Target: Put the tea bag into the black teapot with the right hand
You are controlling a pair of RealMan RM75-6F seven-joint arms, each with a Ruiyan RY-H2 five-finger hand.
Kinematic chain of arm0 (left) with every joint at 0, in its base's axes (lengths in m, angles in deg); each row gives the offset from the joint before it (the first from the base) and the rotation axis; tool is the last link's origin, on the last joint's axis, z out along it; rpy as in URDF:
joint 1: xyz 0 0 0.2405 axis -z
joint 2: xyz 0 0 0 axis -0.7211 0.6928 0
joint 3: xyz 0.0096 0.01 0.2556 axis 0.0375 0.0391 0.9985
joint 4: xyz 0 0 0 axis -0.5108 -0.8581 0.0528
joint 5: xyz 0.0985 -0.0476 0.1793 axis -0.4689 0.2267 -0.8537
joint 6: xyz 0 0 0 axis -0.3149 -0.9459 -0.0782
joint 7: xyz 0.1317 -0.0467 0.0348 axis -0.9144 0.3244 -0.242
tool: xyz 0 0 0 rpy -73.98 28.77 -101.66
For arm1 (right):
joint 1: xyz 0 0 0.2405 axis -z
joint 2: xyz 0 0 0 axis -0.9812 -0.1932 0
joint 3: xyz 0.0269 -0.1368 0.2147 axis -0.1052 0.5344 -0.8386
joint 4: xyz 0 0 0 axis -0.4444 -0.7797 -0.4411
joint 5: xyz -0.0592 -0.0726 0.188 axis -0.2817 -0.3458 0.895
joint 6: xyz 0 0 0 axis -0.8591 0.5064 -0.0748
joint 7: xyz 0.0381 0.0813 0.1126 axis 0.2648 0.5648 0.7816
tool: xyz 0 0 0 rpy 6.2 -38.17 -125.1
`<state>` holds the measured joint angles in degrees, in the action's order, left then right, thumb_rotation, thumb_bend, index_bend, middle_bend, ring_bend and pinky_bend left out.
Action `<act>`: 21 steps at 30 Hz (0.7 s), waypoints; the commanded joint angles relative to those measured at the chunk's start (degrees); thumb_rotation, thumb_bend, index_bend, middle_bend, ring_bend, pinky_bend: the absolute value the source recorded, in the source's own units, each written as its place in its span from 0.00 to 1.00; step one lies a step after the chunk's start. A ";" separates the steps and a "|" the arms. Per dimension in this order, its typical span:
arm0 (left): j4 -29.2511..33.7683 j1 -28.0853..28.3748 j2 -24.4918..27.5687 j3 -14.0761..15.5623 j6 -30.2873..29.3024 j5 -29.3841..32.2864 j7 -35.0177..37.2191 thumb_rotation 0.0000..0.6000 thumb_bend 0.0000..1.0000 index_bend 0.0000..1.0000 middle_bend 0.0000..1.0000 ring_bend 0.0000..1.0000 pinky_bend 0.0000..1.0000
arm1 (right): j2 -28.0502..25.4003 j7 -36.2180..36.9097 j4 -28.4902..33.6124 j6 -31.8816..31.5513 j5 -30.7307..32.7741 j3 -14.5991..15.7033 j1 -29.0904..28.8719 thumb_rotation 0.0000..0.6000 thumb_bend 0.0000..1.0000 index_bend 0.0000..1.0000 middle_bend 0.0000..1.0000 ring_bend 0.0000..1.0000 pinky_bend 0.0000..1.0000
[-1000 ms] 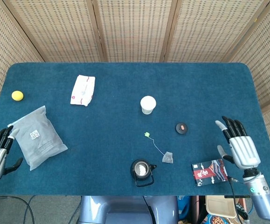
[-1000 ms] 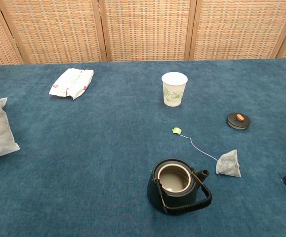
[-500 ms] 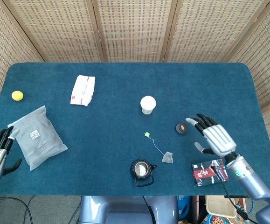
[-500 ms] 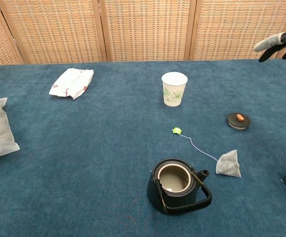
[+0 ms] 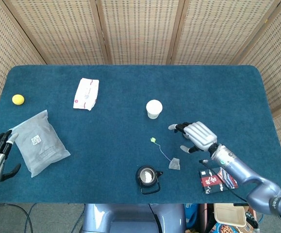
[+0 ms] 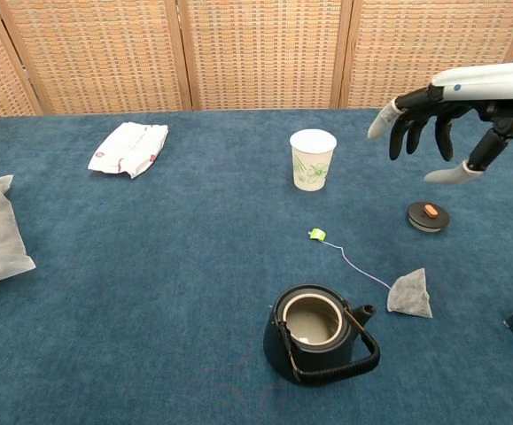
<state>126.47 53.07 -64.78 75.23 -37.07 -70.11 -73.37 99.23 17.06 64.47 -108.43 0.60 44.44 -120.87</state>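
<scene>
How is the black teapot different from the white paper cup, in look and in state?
The black teapot is dark, squat and round, with a spout and a handle folded down; the white paper cup is pale, taller than wide, and bears a faint green print. The teapot stands at the near table edge, the cup farther back. The teapot's lid lies apart on the cloth. Both stand upright and open at the top.

right robot hand (image 6: 440, 124): fingers spread, above lid (image 6: 429, 216) | tea bag (image 6: 411, 295): beside black teapot (image 6: 316, 332)

A black teapot (image 6: 318, 335), grey tea bag (image 6: 410, 295) with green tag (image 6: 317, 235), blue table (image 6: 194, 248).
</scene>
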 commanded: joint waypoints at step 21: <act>1.11 1.20 0.92 -0.72 0.90 0.23 -0.28 1.00 0.32 0.00 0.00 0.00 0.00 | 10.30 2.03 -9.86 8.37 0.01 2.61 -10.11 1.00 0.47 0.43 0.82 0.86 0.96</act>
<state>127.57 54.27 -63.86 74.51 -36.17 -69.88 -73.65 109.19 19.38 54.96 -100.37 0.47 46.91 -130.65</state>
